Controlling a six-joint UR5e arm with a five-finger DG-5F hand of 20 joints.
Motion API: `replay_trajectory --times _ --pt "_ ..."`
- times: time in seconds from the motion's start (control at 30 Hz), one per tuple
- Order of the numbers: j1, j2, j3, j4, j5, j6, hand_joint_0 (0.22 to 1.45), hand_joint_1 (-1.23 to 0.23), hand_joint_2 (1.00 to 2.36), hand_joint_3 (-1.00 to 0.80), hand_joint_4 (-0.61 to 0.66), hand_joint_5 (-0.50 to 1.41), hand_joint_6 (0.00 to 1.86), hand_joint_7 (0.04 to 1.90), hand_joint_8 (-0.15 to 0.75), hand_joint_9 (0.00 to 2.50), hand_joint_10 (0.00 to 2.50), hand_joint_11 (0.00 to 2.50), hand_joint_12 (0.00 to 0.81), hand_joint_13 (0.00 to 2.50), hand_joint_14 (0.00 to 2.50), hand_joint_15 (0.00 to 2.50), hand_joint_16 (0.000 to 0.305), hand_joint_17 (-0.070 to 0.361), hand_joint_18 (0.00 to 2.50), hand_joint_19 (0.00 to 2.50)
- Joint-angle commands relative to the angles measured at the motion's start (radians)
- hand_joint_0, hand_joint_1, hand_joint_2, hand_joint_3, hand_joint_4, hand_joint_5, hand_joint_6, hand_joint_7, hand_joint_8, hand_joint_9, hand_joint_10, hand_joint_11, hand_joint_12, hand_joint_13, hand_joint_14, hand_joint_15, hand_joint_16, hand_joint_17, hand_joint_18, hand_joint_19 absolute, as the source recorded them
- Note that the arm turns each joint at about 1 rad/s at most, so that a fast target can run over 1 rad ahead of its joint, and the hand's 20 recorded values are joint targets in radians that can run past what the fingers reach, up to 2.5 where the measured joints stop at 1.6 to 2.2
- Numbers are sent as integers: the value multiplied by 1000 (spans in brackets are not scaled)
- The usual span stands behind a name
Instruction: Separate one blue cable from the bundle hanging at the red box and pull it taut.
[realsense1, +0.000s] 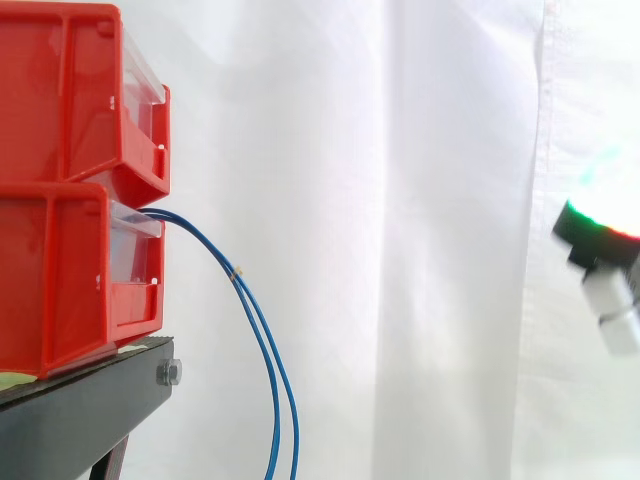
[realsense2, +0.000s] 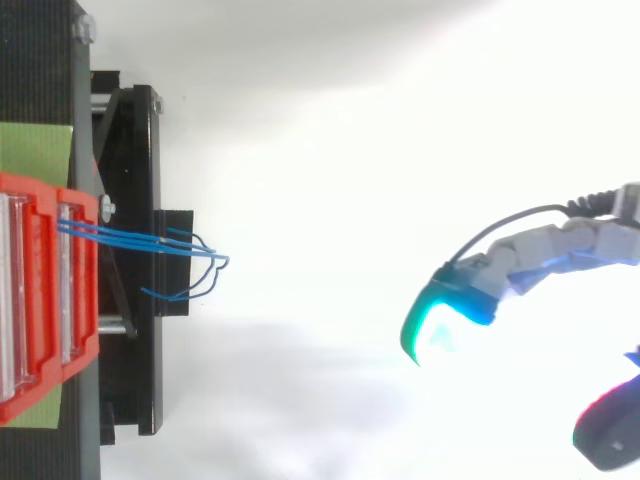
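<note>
While I monitored from the remote station, the white curtain formed the backdrop of the side view. Two stacked red bins occupied the left of that frame, seated on the black stand at the lower left. In the top view I noted a green sheet under the bins at the left edge. The hand sat at the right edge of both views, well apart from the bins. Its fingers were loosely extended and spread, one fingertip glowing cyan-green, with nothing in its hold. The blue cables left the front of the lower bin and hung down to the bottom edge of the side view, untouched. A bolt showed on the stand's end.
</note>
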Motion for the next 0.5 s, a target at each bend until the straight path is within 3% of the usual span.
replay_trajectory --times 0.0,0.2,0.3,0.37,0.4,0.47 --pt "1 -37 1 22 26 -1 556 -470 1000 -500 248 -212 502 798 271 484 7 202 348 409 7 178 49 111 439 502" --pt "2 -72 0 85 141 -18 556 -468 1000 -500 250 -211 502 798 273 497 8 219 349 421 7 185 49 111 444 512" --pt "5 -74 0 97 161 -21 558 -466 1000 -500 252 -211 502 800 273 498 8 215 348 430 7 187 49 111 448 513" --pt "7 -106 0 131 232 -44 557 -466 1000 -500 255 -210 503 801 274 503 8 221 348 433 9 191 49 111 451 512" --pt "7 -106 0 131 232 -44 557 -466 1000 -500 255 -209 503 801 274 504 7 214 347 434 7 188 49 111 452 512" --pt "1 -140 0 164 282 -36 558 -466 1000 -500 254 -209 503 802 275 505 8 222 348 434 8 195 49 111 452 512"
